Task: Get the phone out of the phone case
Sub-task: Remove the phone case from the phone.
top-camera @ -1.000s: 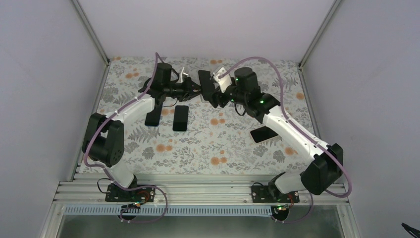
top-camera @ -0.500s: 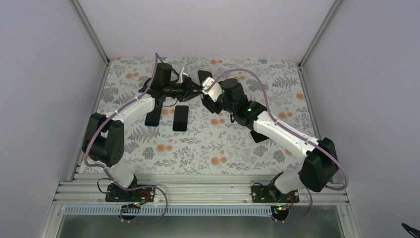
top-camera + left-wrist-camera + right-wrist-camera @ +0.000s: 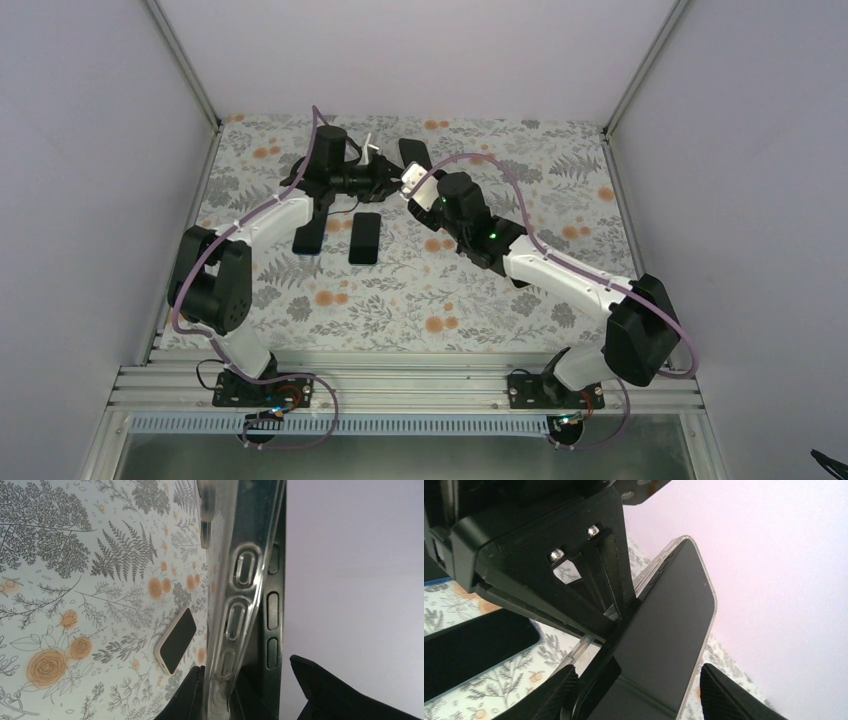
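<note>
2 black-and-white arms (image 3: 560, 275) carry purple cables (image 3: 478, 157) and green lights (image 3: 491, 236).

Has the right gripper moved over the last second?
Yes. In the top view the right gripper has swung left and nearer, toward the black phone held up by the left gripper.

One high rear view over the table (image 3: 450, 300); two wrist views close against the shared phone (image 3: 664, 630).

Plain pale lilac-grey walls (image 3: 90, 150) close in three sides, joined at the far corners by slanting silver aluminium posts (image 3: 185, 62). The desk (image 3: 400, 300) wears a grey-fern, orange-flower cloth, a slotted aluminium rail (image 3: 400, 385) along its near edge, under soft, even light
</note>
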You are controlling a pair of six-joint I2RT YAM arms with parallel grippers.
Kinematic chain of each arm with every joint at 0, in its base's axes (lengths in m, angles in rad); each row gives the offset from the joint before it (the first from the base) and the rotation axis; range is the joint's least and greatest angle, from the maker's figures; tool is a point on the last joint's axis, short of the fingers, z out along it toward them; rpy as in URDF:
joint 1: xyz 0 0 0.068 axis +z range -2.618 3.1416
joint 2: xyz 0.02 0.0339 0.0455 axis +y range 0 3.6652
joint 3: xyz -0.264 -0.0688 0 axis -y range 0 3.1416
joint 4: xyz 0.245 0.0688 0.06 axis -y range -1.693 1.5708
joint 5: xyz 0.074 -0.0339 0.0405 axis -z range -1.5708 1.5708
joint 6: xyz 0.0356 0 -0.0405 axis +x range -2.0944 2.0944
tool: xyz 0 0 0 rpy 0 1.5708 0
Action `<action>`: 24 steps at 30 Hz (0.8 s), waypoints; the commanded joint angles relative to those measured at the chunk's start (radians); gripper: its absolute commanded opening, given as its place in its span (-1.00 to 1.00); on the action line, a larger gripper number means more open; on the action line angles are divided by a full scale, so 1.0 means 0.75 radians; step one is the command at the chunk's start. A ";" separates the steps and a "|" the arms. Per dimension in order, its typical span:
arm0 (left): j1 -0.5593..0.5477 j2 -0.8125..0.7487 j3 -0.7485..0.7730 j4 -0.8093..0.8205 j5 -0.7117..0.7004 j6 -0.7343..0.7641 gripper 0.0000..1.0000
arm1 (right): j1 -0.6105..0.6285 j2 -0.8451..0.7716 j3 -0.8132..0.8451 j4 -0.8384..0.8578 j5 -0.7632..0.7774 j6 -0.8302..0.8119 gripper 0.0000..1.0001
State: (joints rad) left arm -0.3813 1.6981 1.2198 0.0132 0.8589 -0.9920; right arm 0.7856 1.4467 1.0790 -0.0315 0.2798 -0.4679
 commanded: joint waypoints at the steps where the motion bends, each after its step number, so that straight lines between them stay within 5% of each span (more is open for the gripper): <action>1: 0.007 0.002 0.005 0.126 0.079 -0.055 -0.95 | -0.005 -0.005 -0.072 0.178 0.192 -0.109 0.10; 6: 0.007 -0.009 -0.008 0.128 0.077 -0.057 -0.95 | -0.004 0.020 -0.100 0.258 0.245 -0.178 0.05; 13: 0.008 -0.024 -0.021 0.108 0.065 -0.043 -0.95 | -0.004 0.017 -0.081 0.260 0.275 -0.190 -0.31; 20: 0.012 -0.021 -0.008 0.064 0.036 -0.017 -0.95 | -0.008 -0.021 -0.062 0.250 0.302 -0.219 -0.90; 24: 0.021 -0.024 -0.009 0.022 0.006 0.012 -0.95 | -0.026 -0.041 -0.024 0.203 0.285 -0.203 -0.92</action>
State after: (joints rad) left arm -0.3832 1.7077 1.2114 0.0620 0.8452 -1.0519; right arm 0.8055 1.4540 1.0195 0.1108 0.3866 -0.6216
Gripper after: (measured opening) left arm 0.092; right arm 0.057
